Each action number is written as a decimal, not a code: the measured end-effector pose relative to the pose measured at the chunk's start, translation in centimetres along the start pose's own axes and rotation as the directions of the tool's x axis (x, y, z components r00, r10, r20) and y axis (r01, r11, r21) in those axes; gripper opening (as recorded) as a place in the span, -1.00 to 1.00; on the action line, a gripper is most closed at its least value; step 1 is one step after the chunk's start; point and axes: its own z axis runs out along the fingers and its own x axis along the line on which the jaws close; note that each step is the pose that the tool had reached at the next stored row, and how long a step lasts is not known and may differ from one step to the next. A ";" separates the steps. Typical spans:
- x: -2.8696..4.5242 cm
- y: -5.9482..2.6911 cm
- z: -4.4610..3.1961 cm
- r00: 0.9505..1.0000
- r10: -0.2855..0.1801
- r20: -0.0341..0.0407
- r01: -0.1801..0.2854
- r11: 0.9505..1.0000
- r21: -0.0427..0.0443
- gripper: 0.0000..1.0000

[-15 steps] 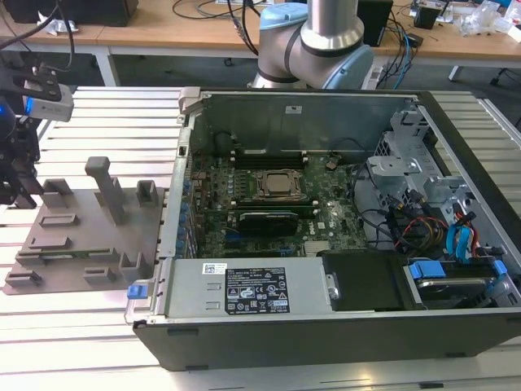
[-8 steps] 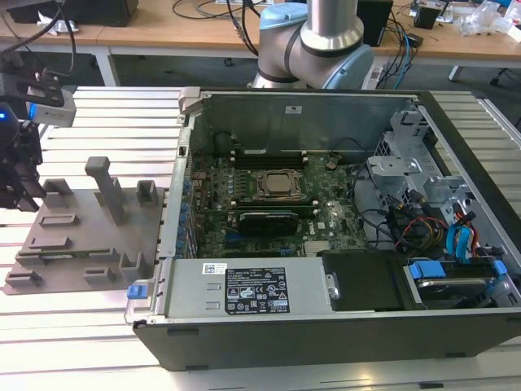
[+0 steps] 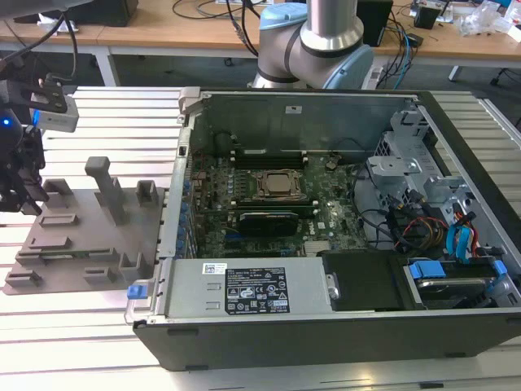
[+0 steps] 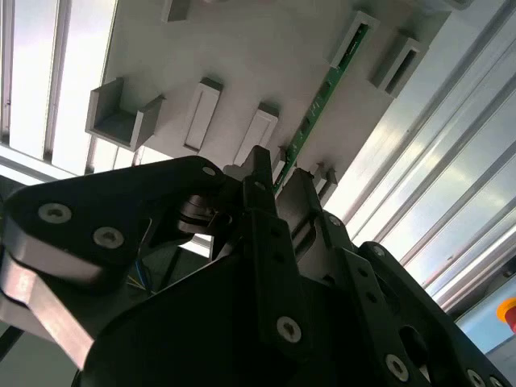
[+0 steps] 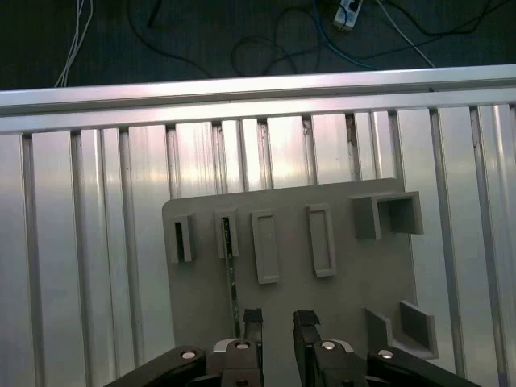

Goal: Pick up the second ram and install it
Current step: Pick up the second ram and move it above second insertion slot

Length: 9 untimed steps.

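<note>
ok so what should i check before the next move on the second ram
1. end effector open: ok, there is a gap between its fingers.
2. second ram standing on edge in the grey fixture: ok.
3. ram lined up between the fingers: cannot tell, the two wrist views disagree.
4. ram gripped: not ok, nothing held.
5. computer case open: ok.
6. free slot on the motherboard: cannot tell.
</note>
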 end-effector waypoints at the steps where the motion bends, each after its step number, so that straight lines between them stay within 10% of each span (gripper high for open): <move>1: 0.01 -0.01 0.10 1.000 0.000 0.000 0.000 1.000 0.000 -0.40; 9: 0.07 -0.06 1.15 1.000 0.000 0.000 0.000 1.000 0.000 -0.40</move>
